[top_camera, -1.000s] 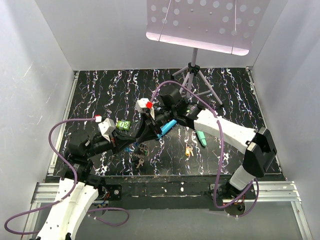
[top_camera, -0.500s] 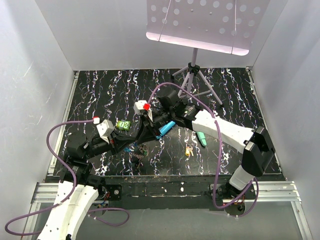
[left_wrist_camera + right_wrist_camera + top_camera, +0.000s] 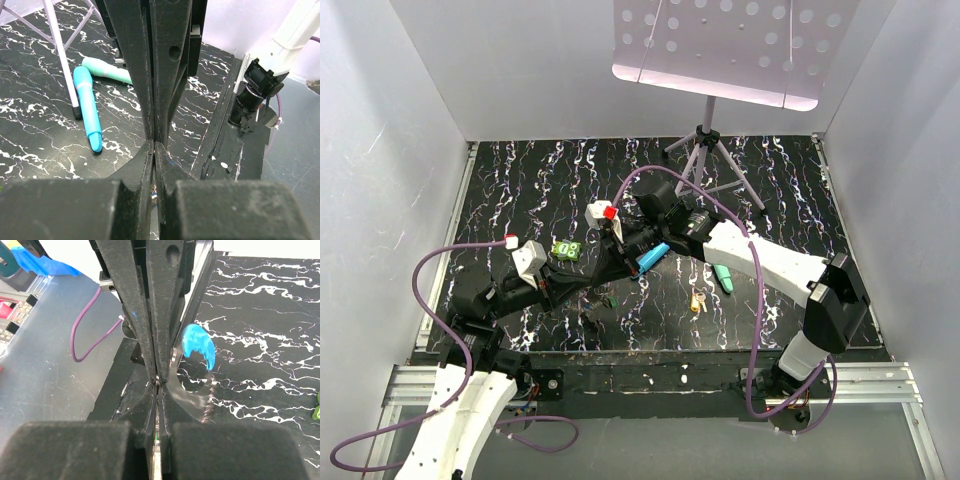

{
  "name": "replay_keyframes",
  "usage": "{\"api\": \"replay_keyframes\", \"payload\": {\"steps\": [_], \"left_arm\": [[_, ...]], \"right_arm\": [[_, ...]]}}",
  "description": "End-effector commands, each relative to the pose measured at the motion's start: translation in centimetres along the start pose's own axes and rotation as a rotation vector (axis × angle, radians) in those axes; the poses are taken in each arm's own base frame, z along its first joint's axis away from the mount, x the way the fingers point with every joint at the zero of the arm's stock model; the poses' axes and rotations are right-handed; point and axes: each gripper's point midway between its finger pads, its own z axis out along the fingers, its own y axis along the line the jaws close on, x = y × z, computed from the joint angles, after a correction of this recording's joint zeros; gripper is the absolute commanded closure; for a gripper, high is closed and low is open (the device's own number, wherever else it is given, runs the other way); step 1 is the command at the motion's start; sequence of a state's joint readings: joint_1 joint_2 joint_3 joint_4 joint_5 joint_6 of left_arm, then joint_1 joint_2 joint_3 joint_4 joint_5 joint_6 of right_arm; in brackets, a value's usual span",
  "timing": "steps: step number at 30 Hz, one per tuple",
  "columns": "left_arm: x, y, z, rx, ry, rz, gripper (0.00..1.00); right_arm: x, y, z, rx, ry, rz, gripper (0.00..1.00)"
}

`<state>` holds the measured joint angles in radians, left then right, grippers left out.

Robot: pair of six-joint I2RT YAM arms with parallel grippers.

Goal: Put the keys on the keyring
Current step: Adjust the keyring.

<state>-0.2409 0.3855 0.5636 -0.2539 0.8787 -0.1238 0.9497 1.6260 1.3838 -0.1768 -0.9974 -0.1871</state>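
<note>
Both arms converge at the near-left part of the black marbled table (image 3: 520, 180); the left gripper (image 3: 582, 287) reaches in from 9 o'clock and the right gripper (image 3: 605, 270) comes down from 1 o'clock, their tips seemingly nose to nose. The left gripper's jaws are pressed together; flecks of colour show low in the seam on its wrist view, but what they belong to cannot be determined. The right gripper's jaws are likewise closed to a hairline; a sliver of bright metal shows at the seam, and whether it is pinched there cannot be told. The keyring (image 3: 199, 347) hangs just beside the right fingers at their 2 o'clock, its blue curved section uppermost and the grey chain-like run trailing below it; from above it shows just below the two grippers. Judgement: the tight opposed pinches suit thin wire and flat blades, one arm steadying the loop so the other can work against it. One of the keys (image 3: 697, 300), yellow-headed, lies loose on the table at 3 o'clock of the meeting point, well apart and not yet threaded. Two teal sticks (image 3: 653, 257) lie at 2 o'clock; a green numbered tag (image 3: 567, 250) sits at 10 o'clock; a tripod stand (image 3: 705, 140) occupies 1 to 2 o'clock.
</note>
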Motion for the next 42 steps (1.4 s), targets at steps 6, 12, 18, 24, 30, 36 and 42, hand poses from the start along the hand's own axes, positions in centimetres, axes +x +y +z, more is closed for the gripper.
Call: {"api": "replay_keyframes", "payload": {"steps": [6,12,18,24,30,36,42], "left_arm": [[-1.3,0.5,0.2,-0.034,-0.049,0.004,1.00],[-1.7,0.8,0.5,-0.047,-0.075,-0.081,0.84],[-1.6,1.0,0.3,-0.092,-0.075,-0.162,0.63],[-1.4,1.4,-0.8,-0.193,-0.074,-0.234,0.33],[-0.3,-0.8,-0.9,-0.084,-0.065,-0.295,0.32],[-1.0,-2.0,-1.1,-0.019,-0.118,-0.206,0.34],[-1.4,-1.6,-0.1,0.015,-0.074,-0.251,0.44]], "right_arm": [[-0.9,1.6,0.1,-0.034,-0.013,-0.014,0.99],[-0.9,2.2,-0.4,-0.036,-0.015,-0.010,0.99],[-0.2,2.3,-1.0,-0.011,-0.012,-0.004,0.99],[0.1,2.2,-1.9,0.033,-0.011,-0.028,0.99],[0.2,2.4,-3.0,0.034,-0.034,-0.036,0.99],[-0.4,3.1,-3.0,-0.001,-0.095,0.000,0.99],[-0.5,3.0,-3.0,0.010,-0.122,0.065,0.99]]}}
